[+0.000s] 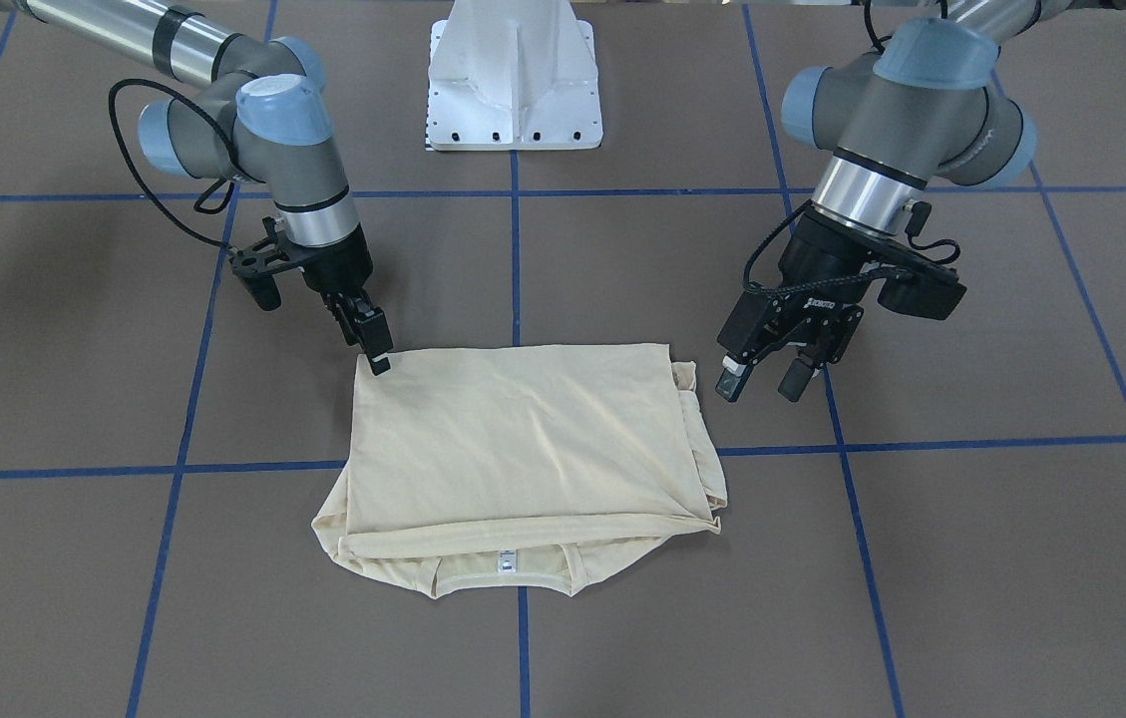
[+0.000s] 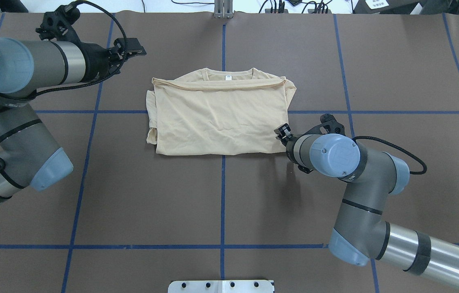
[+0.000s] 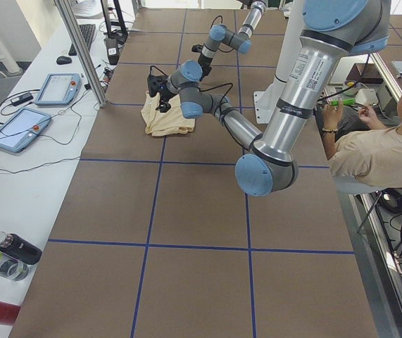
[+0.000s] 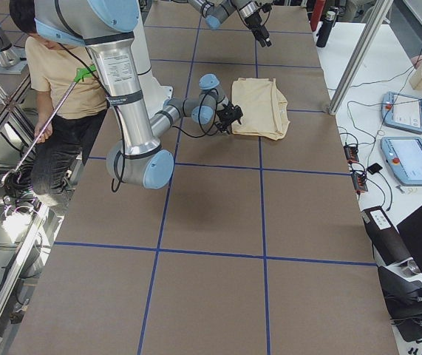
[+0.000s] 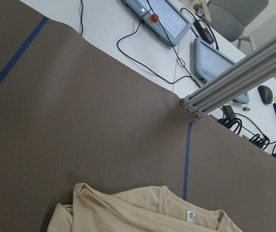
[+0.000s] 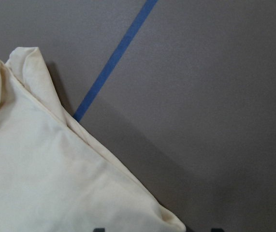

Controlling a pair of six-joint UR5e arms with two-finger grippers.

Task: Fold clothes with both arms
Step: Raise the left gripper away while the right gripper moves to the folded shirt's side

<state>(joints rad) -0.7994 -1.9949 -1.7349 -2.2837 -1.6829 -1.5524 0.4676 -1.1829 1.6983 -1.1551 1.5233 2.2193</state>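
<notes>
The pale cream long-sleeved shirt [image 1: 523, 439] is laid folded into a flat rectangle on the brown desk [image 1: 971, 598], between the two sets of fingers. Its long axis is set across the desk, from one gripper towards the other. Its neckline, marked by the small white neck label [image 1: 508, 563], is turned away from the robot's base. A blue tape line [image 1: 516, 259] is crossed by the cloth.

The right gripper [image 1: 378, 359] is lowered to the shirt's corner on the robot's side. In the right wrist view its fingers [image 1: 370, 327] are seen spread, with that corner lying between the tips, not pinched.

The left gripper [image 1: 762, 384] is held high above the desk, off the layered side edge at the opposite end. Its fingers [image 1: 798, 377] are spread wide, and nothing is held or touched.
</notes>
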